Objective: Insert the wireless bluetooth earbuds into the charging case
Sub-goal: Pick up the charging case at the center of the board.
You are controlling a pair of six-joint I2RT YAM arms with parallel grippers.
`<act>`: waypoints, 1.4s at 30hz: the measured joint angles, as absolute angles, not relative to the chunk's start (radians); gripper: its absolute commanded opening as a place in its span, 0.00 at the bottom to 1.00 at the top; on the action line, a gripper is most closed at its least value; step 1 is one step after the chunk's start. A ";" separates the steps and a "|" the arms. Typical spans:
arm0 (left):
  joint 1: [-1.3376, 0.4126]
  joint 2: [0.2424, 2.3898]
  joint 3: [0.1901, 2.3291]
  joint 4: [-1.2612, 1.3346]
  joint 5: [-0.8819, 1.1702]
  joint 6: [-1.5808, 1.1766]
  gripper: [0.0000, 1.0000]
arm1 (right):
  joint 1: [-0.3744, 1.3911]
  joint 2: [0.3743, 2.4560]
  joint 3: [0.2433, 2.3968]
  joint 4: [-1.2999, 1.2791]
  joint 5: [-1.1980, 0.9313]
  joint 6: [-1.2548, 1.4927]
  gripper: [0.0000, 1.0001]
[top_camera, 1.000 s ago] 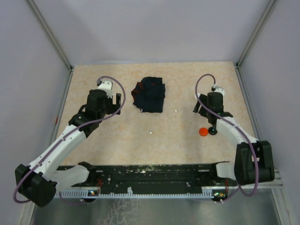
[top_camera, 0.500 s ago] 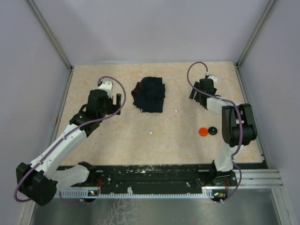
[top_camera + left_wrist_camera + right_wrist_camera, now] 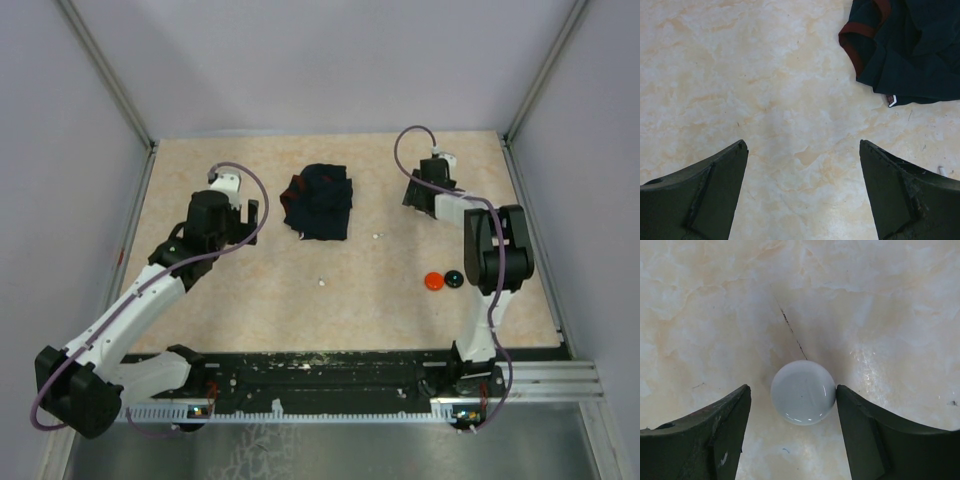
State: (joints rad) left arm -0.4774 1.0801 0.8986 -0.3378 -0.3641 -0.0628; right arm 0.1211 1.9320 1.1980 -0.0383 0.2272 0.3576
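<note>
Right tool (image 3: 791,388), jaws apart, flanks a white disc (image 3: 803,392) on beige marbled tabletop (image 3: 890,290).

No readable text or markings anywhere.

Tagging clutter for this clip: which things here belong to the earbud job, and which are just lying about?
Job: white earbud; second white earbud; white round disc between the fingers of the right gripper, possibly the case.
Lying about: navy cloth; red disc and black disc, role unclear.
</note>
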 measured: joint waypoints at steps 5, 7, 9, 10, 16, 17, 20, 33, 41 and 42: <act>-0.473 1.080 0.899 -0.338 -0.362 -0.063 0.97 | 0.121 1.970 1.244 -0.084 0.229 0.347 0.68; -0.473 1.080 0.899 -0.338 -0.361 -0.063 0.97 | 0.121 1.980 1.264 -0.104 0.226 0.348 0.67; -0.473 1.081 0.899 -0.338 -0.361 -0.063 0.96 | 0.121 1.988 1.281 -0.122 0.226 0.346 0.66; -0.473 1.081 0.899 -0.338 -0.360 -0.063 0.96 | 0.121 1.991 1.287 -0.128 0.225 0.344 0.65; -0.473 1.081 0.899 -0.338 -0.347 -0.063 0.96 | 0.121 1.991 1.291 -0.143 0.223 0.334 0.58; -0.473 1.081 0.899 -0.338 -0.346 -0.063 0.96 | 0.121 1.991 1.290 -0.143 0.223 0.332 0.57; -0.471 1.081 0.899 -0.338 -0.337 -0.063 0.96 | 0.121 1.991 1.288 -0.143 0.221 0.320 0.54; -0.460 1.081 0.899 -0.337 -0.252 -0.074 0.96 | 0.236 1.767 1.073 -0.131 0.129 0.184 0.46; -0.450 1.076 0.899 -0.331 -0.108 -0.110 0.95 | 0.378 1.490 0.930 -0.070 0.033 0.045 0.45; -0.450 1.074 0.899 -0.329 -0.088 -0.118 0.95 | 0.398 1.457 0.917 -0.062 0.022 0.025 0.45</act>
State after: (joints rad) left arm -0.4496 1.0737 0.8986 -0.3286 -0.0879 -0.1177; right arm 0.3985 1.4567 0.9173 -0.0616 0.0216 0.0250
